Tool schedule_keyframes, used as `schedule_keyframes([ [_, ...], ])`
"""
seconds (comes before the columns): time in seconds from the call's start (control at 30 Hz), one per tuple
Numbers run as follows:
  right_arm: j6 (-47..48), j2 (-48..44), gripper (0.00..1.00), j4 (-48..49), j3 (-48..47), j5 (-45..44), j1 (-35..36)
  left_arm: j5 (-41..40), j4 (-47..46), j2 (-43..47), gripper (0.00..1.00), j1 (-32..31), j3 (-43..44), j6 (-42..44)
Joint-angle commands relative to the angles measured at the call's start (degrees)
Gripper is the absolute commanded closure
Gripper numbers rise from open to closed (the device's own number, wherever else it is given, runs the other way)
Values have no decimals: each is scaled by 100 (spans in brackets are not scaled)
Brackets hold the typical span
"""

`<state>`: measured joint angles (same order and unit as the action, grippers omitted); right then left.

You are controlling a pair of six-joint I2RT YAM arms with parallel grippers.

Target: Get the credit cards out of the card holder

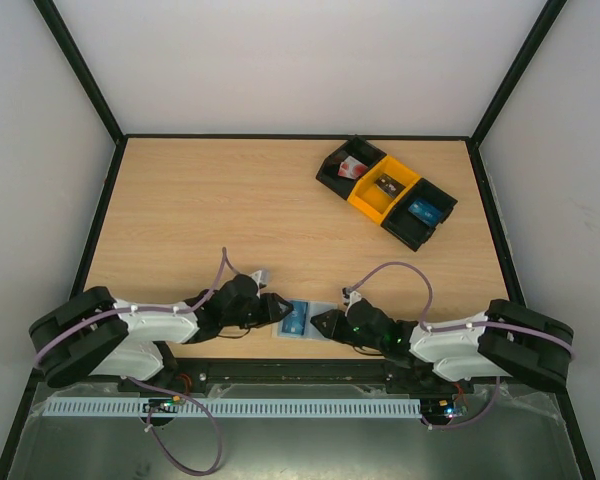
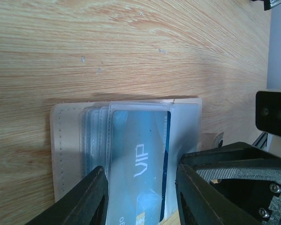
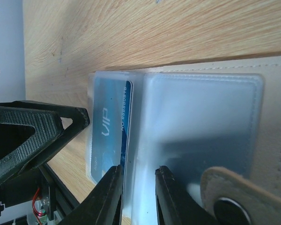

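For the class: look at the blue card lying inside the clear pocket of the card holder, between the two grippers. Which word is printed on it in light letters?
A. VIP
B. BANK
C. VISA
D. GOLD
A: the blue card inside the card holder carries the pale letters VIP, readable through the clear pocket in both wrist views.
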<state>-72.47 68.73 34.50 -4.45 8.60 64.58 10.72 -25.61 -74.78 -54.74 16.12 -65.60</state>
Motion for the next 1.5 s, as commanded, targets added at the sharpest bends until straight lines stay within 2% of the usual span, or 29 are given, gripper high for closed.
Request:
schedule_keyframes([
  [0.0, -12, 137, 79, 234, -67, -38, 22, 44, -238, -75, 58, -36, -100, -3],
  [0.2, 0, 323, 79, 377, -72, -13, 29, -11, -372, -300, 62, -45, -155, 64],
  [0.4, -13, 551, 79, 595, -100, 25, 22, 53, -1136, -768, 80, -259, -401, -321],
  [0.57, -24, 675, 79, 713, -102, -60, 24, 6, -1131, -1097, 96, -455, -330, -507],
  [0.67, -53, 722, 82, 812, -75, -57, 28, -48, -1104, -1145, 97, -458, -408, -604],
  [0.77, -58, 726, 96, 885, -16, -60, 24, -175, -919, -1135, 97, -458, -432, -613],
  [0.8, -47, 716, 98, 891, 9, -65, 20, -227, -880, -1137, 97, -456, -434, -592],
  [0.97, -53, 634, 98, 957, 260, -139, 23, -511, -591, -1214, 97, -447, -434, -465],
  [1.47, -30, 64, 98, 936, 676, -218, 27, -610, -576, -1378, 97, -440, -473, -399],
])
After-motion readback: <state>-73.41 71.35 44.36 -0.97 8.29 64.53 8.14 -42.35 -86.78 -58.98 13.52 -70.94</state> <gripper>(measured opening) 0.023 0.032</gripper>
